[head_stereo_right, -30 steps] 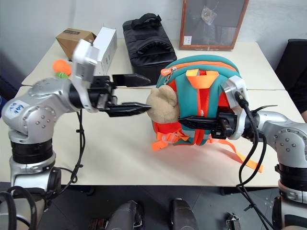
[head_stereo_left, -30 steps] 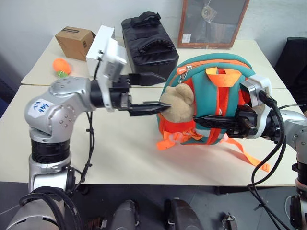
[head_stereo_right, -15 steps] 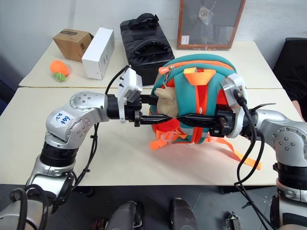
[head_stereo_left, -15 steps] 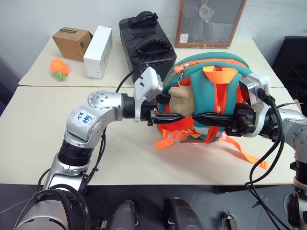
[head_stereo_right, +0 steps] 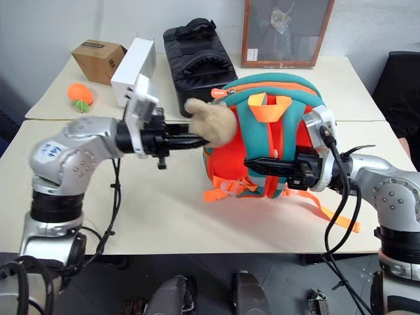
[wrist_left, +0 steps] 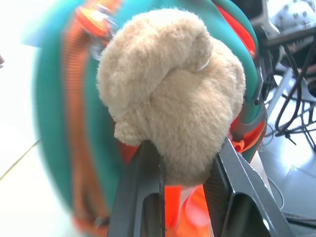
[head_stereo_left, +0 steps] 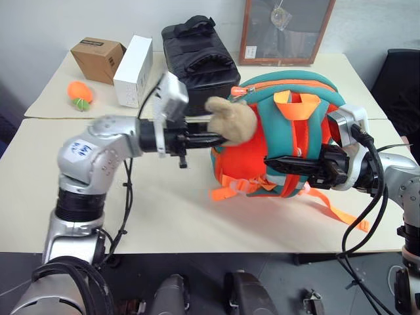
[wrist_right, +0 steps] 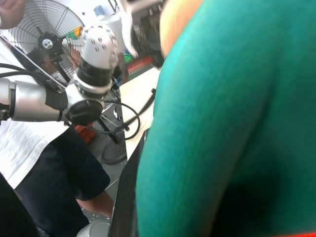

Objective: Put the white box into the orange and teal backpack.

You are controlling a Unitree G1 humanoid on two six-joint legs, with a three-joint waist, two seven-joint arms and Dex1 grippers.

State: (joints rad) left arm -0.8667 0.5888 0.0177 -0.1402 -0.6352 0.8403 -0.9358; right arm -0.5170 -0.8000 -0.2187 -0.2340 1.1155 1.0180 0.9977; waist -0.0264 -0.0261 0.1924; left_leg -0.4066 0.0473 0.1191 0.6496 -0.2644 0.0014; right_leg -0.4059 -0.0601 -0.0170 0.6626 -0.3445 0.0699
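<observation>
The smooth cream table (head_stereo_left: 39, 170) carries the rounded orange and teal backpack (head_stereo_left: 289, 141) at centre; at its 9 o'clock the left gripper (head_stereo_left: 213, 136) jaws pinch its fuzzy tan plush toy (head_stereo_left: 231, 120), while the right gripper (head_stereo_left: 275, 162) jaws at 3 o'clock clamp its webbing

My left arm (head_stereo_left: 98, 154) is brushed silver metal built from rounded joint housings, with a white sticker bearing blue handwriting at about 9 o'clock on the shoulder shell. A white boxy camera module (head_stereo_left: 169, 98) sits on its wrist, ahead of a black collar. Thin black cables loop down from the forearm. My right arm (head_stereo_left: 400, 180) is the same silver, ringed with small dark screw holes, wearing its own white camera block (head_stereo_left: 348, 125) and thick black cables curving toward 6 o'clock. Both grippers' fingers (wrist_left: 143, 197) are matte black, long and tapered.
</observation>
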